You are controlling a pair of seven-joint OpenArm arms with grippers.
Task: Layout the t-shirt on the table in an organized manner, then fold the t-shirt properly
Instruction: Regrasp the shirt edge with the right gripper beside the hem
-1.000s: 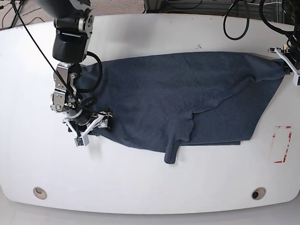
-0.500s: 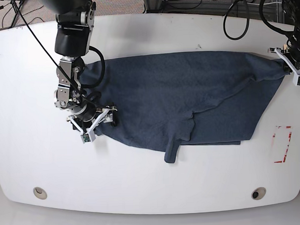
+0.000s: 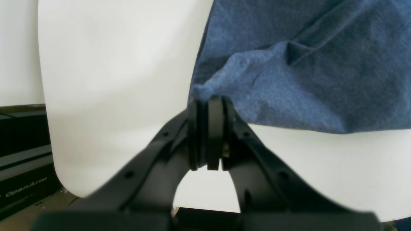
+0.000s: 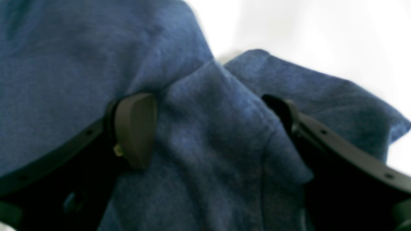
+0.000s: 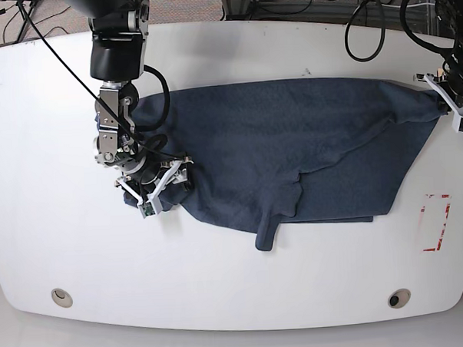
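The large glossy white table with rounded corners carries the dark navy-blue heathered t-shirt, which lies spread across its middle and far half, rumpled, with 1 narrow flap hanging toward the near edge. No lettering shows on the shirt. Near the shirt's right end, a small red-outlined rectangle mark sits on the bare white surface; 2 round metal grommet holes lie well apart along the near edge. Black cables loop beyond the far edge.

The right gripper stands at the shirt's left corner with its jaws spread wide, a ridge of cloth bunched between the 2 fingers. It has shifted further onto the fabric than 1 second ago. The left gripper is pressed together, pinching the shirt's far right corner, unchanged from before.
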